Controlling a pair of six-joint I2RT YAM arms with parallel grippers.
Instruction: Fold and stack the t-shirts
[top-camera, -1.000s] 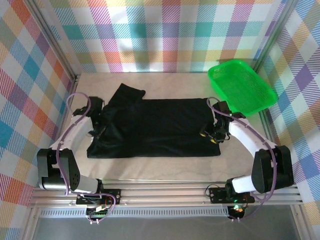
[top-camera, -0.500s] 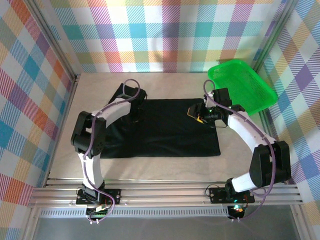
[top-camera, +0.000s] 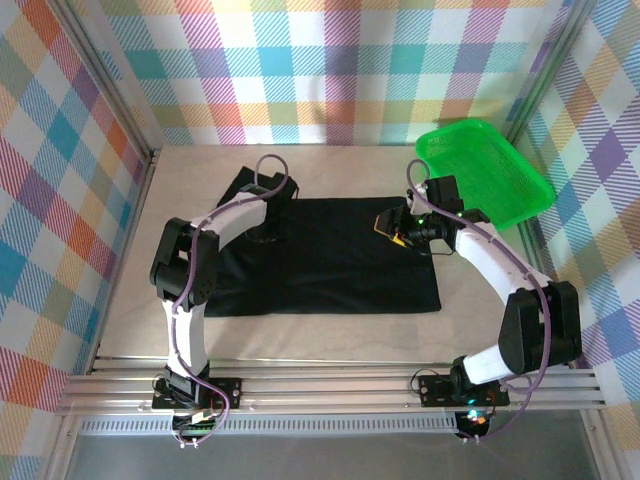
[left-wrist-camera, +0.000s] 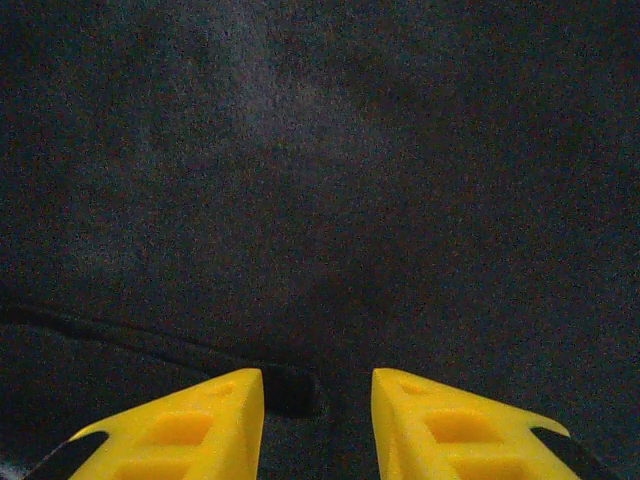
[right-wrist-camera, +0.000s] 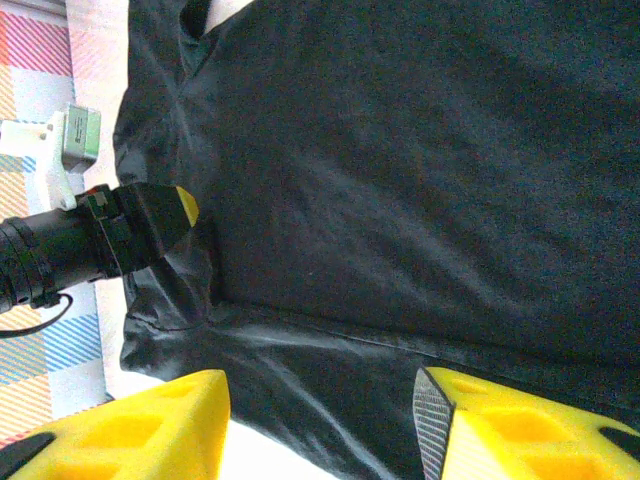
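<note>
A black t-shirt (top-camera: 330, 260) lies spread flat on the table, one sleeve sticking out at its far left (top-camera: 250, 182). My left gripper (top-camera: 264, 228) hangs low over the shirt's far left part. In the left wrist view its yellow fingers (left-wrist-camera: 200, 425) stand apart with bare black cloth (left-wrist-camera: 330, 180) between them, so the left gripper (left-wrist-camera: 318, 400) is open. My right gripper (top-camera: 388, 228) hovers over the shirt's far right part. It is partly open (right-wrist-camera: 320, 400) above the shirt's edge (right-wrist-camera: 400, 200), holding nothing. The left gripper (right-wrist-camera: 135, 245) shows across the cloth in the right wrist view.
A bright green mesh basket (top-camera: 485, 175) sits tilted at the far right corner. Bare pale tabletop (top-camera: 330, 335) runs along the near side of the shirt. Checked walls close in the table on three sides.
Both arms have swung from the shirt's left and right edges to its far part. The shirt's left edge now lies further right. Over the last half second the left arm barely shifted.
</note>
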